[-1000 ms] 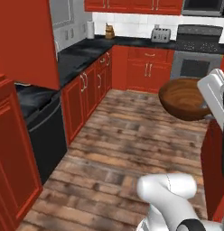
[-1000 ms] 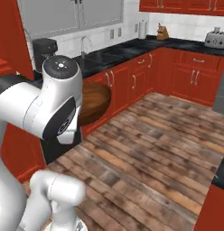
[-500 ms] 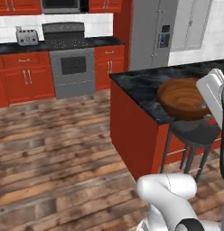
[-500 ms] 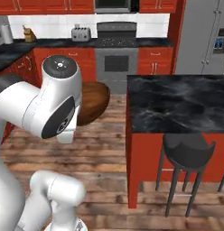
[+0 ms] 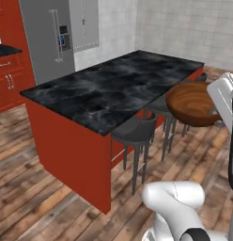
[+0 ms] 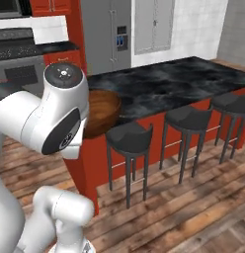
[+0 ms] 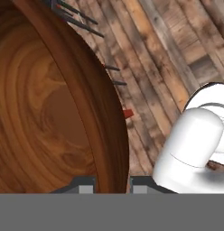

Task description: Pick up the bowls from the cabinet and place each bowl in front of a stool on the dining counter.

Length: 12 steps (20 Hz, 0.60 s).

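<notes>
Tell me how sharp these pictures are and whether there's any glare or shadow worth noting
Left base view: soft and slightly blurred; the dining counter shows faint grey sheen, no hard glare. Right base view: similarly soft, with the stools casting only weak floor shadows. Hand view: the bowl sits very close, its grain rings clear, no glossy highlight along the rim where the claw grips it.

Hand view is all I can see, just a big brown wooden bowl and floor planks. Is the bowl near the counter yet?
Observer: Yes. The glossy brown wooden bowl hangs in the air beside the black marble dining counter, over the dark grey stools.
Operator: How many stools are there?
Observer: The right base view shows three along the counter's red side.
Operator: Is anything on the counter?
Observer: No bowl is on it in either base view.
Operator: What's behind the counter?
Observer: A tall grey fridge against the wall.
</notes>
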Available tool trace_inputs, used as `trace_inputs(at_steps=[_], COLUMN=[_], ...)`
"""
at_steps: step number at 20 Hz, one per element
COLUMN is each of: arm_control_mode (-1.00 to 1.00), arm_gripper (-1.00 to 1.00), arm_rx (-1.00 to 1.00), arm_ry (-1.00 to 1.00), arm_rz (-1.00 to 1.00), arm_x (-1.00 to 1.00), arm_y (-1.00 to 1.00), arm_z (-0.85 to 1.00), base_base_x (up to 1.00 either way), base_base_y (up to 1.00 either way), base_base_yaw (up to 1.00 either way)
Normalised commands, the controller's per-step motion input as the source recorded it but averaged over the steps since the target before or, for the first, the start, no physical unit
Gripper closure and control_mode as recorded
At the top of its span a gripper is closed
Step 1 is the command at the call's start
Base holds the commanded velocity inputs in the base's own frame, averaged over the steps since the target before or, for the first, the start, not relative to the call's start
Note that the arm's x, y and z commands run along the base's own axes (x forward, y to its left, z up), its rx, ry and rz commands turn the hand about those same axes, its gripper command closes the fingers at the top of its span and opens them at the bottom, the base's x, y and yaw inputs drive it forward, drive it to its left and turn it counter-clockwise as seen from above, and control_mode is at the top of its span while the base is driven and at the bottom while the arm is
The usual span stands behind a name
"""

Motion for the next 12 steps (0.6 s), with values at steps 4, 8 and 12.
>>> trace_inputs(at_steps=[4,8,12], arm_control_mode=[1.00,1.00,1.00], arm_gripper=[1.00,1.00,1.00], arm_rx=[0.00,0.00,0.00], arm_ry=[0.00,0.00,0.00], arm_rz=[0.00,0.00,0.00], arm_x=[0.00,0.00,0.00], arm_y=[0.00,0.00,0.00], arm_z=[0.00,0.00,0.00], base_base_x=[0.61,0.86,0.86], base_base_y=[0.14,-0.39,-0.55], base_base_yaw=[-0.21,0.09,0.26])
